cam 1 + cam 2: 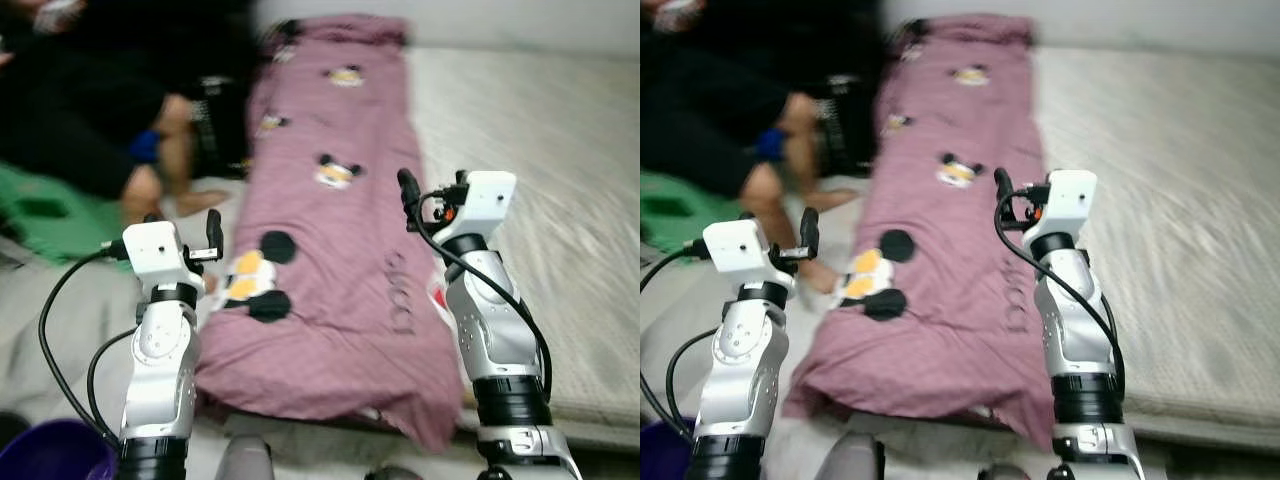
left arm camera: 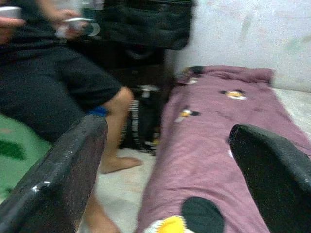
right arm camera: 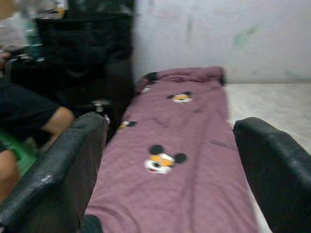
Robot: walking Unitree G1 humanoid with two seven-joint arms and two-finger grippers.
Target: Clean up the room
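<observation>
Two grippers up over bed, both spread wide, nothing held.
Pale mattress (image 1: pixel 540 150) fills robot's right side; long mauve blanket (image 1: pixel 330 270) w/ cartoon mouse prints lies lengthwise along its left edge, near end hanging over the edge. Person (image 1: pixel 110 100) in dark clothes sits left of blanket, bare foot (image 1: pixel 200 200) on floor just beside it. Purple bin (image 1: pixel 50 452) at bottom-left corner. Left gripper (image 2: pixel 167 160) and right gripper (image 3: pixel 170 165) both hover above blanket, apart from it.
</observation>
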